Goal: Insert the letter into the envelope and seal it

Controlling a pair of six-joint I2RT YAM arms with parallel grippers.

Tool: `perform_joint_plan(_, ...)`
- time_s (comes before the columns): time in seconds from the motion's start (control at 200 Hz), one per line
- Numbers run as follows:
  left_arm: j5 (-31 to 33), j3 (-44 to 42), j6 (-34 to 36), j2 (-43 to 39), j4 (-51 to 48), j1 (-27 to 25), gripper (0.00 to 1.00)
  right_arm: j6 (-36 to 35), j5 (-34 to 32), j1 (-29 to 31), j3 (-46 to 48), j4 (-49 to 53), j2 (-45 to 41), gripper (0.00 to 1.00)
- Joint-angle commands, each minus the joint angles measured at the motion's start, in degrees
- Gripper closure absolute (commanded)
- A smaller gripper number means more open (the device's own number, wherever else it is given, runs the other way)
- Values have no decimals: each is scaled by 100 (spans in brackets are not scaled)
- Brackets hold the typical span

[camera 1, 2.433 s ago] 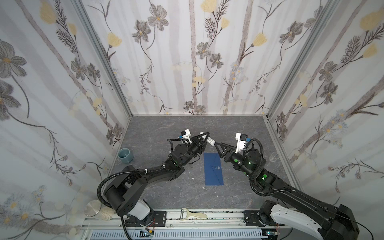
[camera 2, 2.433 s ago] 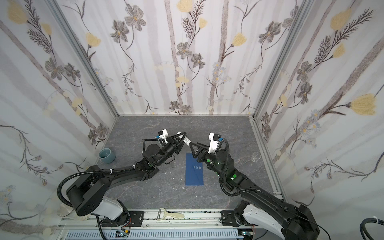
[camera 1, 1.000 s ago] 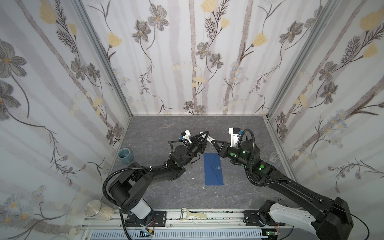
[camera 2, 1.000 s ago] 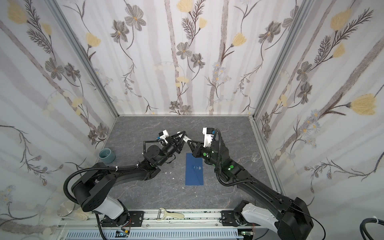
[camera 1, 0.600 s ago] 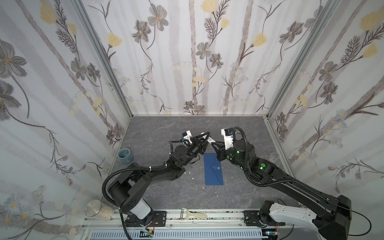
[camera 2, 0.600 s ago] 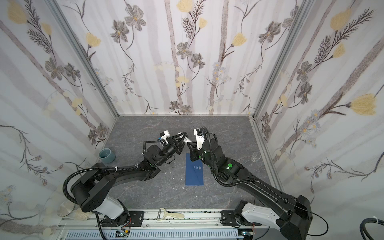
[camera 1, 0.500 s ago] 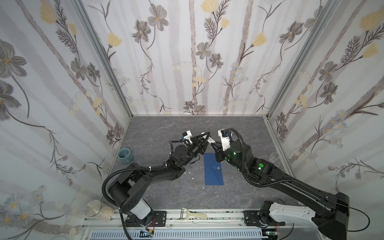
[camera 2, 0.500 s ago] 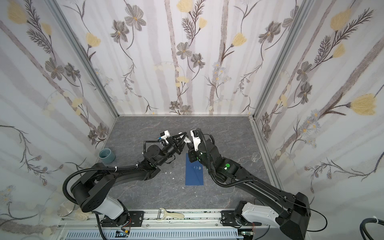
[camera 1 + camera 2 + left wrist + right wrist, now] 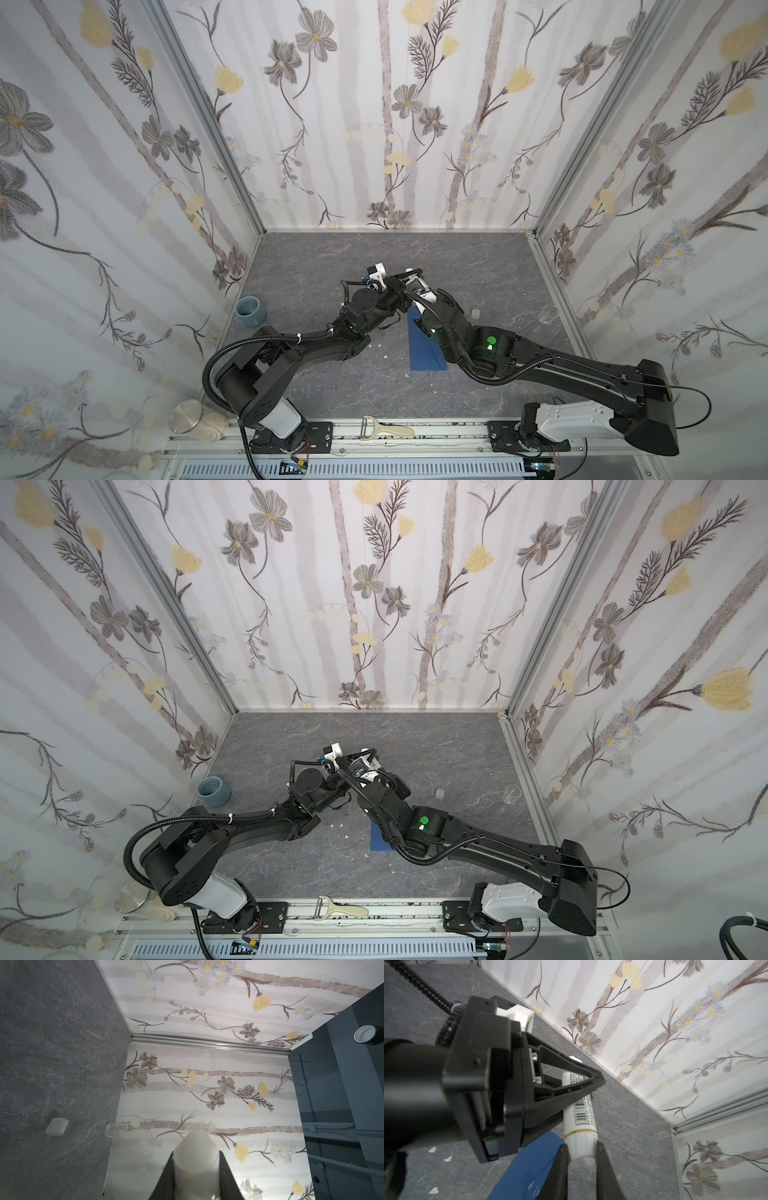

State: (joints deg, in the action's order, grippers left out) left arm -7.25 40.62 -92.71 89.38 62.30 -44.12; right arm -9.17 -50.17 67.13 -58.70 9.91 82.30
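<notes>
The dark blue envelope (image 9: 424, 347) lies flat on the grey table, partly under my right arm; it also shows in the right wrist view (image 9: 529, 1165). The letter is out of view. A white glue stick (image 9: 579, 1109) with a barcode hangs above the envelope's far end. My left gripper (image 9: 196, 1159) is shut on its body, and the glue's pale rounded tip (image 9: 196, 1142) juts past the fingers. My right gripper (image 9: 582, 1153) is shut on the stick's other end, beyond a gold band. In a top view the two grippers meet (image 9: 409, 279).
A blue-grey cup (image 9: 250, 311) stands at the left wall. A small white cap (image 9: 475, 313) and a clear cup (image 9: 548, 312) sit at the right. White paper scraps (image 9: 379, 345) lie left of the envelope. A peeler (image 9: 384, 430) rests on the front rail.
My right arm has swung left and turned over toward the left gripper, and its fingers now sit on the glue stick's end. The left arm has stayed almost still.
</notes>
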Motion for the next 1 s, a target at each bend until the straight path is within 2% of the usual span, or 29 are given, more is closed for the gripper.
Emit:
perform_joint_plan(0.0,-625,95,-19,-70,485,-53,100,-909,-545,212,112,-583,177,94)
perform_joint_plan(0.245,-662,104,-19,-96,458,-55,100,-2088,-1476,544,457,-1453,530,95)
perform_joint_plan(0.5,-662,113,-28,-140,449,-62,100,-2642,-1815,646,648,-1944,832,97)
perform_joint_plan(0.61,-658,121,-30,-141,442,-71,100,-2598,-1812,652,629,-1966,874,97)
perform_joint_plan(0.685,-636,98,-28,-158,441,-71,100,-2376,-1703,660,585,-1855,861,92)
perform_joint_plan(0.735,-611,82,-29,-173,449,-71,100,-2153,-1587,659,534,-1760,799,85)
perform_joint_plan(0.819,-521,60,8,-189,449,-71,100,-1224,-1061,652,352,-1296,625,60)
perform_joint_plan(0.854,-464,60,29,-185,449,-62,100,-840,-801,653,310,-1130,549,55)
perform_joint_plan(0.994,-208,78,205,-158,456,-37,100,763,180,613,412,-813,-4,46)
